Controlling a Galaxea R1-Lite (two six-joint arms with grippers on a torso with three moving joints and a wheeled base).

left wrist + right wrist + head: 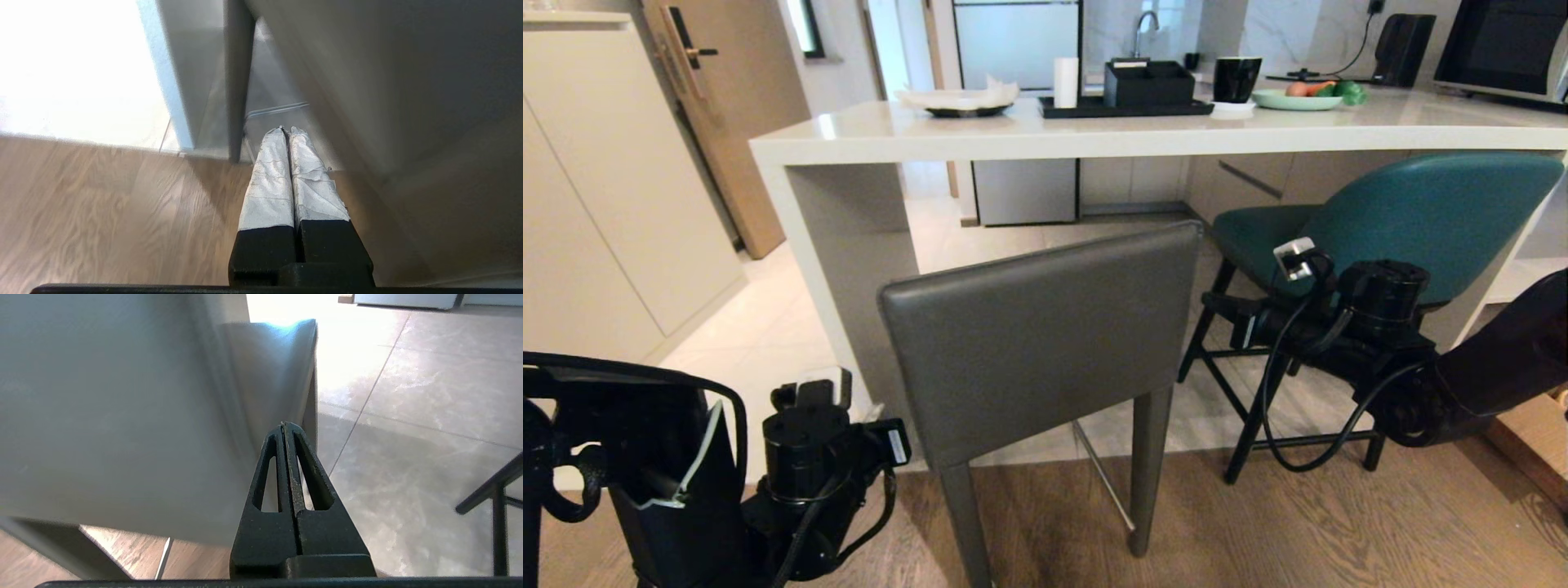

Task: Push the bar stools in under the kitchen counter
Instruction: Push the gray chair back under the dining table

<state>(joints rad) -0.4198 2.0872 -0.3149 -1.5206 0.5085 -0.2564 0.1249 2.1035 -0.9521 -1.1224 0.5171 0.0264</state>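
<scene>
Open floor (980, 237) under counter (1045, 135); grey stool (1037, 335) outside its edge.

We cannot see the grey stool's (1045, 343) seat in the head view; its back hides it, and the picture's lower edge cuts off one near leg. The teal stool (1421, 216) is partly covered by the right arm (1347, 327), and the picture's right edge clips its back. We can find the right gripper's tips in that view; they lie at the arm's left end. The left arm (809, 465) is cut off at the bottom edge. The counter (1094, 131) runs out past the right edge. On it, what lies on the green plate (1294, 100) is too small to name. In the left wrist view the stool's panel (408, 102) is blurred.
</scene>
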